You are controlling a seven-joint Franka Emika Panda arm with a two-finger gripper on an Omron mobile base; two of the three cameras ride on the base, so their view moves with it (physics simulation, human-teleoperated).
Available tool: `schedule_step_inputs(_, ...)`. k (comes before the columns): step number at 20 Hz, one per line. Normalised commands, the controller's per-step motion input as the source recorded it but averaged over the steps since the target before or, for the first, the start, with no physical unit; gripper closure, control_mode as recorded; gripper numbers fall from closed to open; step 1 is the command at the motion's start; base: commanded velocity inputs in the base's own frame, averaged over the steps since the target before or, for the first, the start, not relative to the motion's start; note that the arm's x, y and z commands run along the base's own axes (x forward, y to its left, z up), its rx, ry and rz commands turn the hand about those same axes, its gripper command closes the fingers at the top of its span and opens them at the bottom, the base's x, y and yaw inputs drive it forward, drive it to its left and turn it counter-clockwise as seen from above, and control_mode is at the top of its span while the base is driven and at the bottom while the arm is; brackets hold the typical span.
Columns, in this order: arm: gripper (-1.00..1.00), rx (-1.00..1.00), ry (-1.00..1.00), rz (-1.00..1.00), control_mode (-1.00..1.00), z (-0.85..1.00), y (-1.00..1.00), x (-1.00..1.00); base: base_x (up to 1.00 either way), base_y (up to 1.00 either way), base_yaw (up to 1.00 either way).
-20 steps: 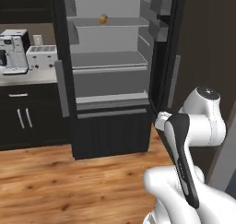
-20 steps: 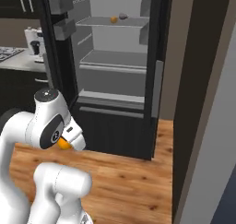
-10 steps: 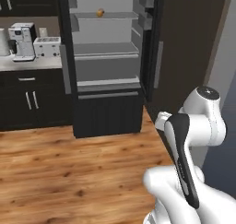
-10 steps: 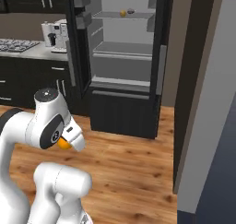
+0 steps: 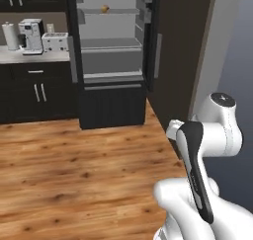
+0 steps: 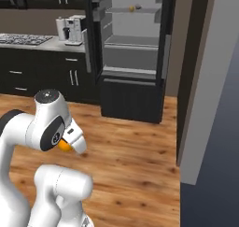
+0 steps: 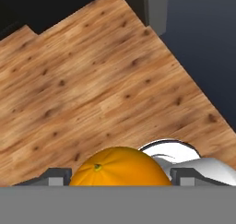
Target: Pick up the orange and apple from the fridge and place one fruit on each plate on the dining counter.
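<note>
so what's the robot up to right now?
The claw is shut on the orange, held low near the robot's body over the wood floor. The fridge stands open across the room, with the apple on its upper shelf.

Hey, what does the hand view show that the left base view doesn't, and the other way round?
Hand view alone: the orange held between the gripper's two finger tips, seen close over the floor. Left base view alone: the open fridge with the apple on an upper shelf, plus a coffee machine and toaster on the dark cabinets' counter. Both share the wooden floor.
</note>
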Motion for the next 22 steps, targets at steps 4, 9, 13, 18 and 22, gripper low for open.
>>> schedule_step_inputs(4,1.00,0.00,0.00,0.00,1.00,0.00,0.00,0.00,-0.95,0.31,0.00)
schedule_step_inputs(9,1.00,0.00,0.00,0.00,1.00,0.00,0.00,0.00,-0.94,0.28,0.00)
schedule_step_inputs(13,1.00,0.00,0.00,0.00,1.00,0.00,0.00,0.00,-0.93,0.17,0.00)
schedule_step_inputs(18,1.00,0.00,0.00,0.00,1.00,0.00,0.00,0.00,-0.97,0.29,0.00)
schedule_step_inputs(22,1.00,0.00,0.00,0.00,1.00,0.00,0.00,0.00,-1.00,0.47,0.00)
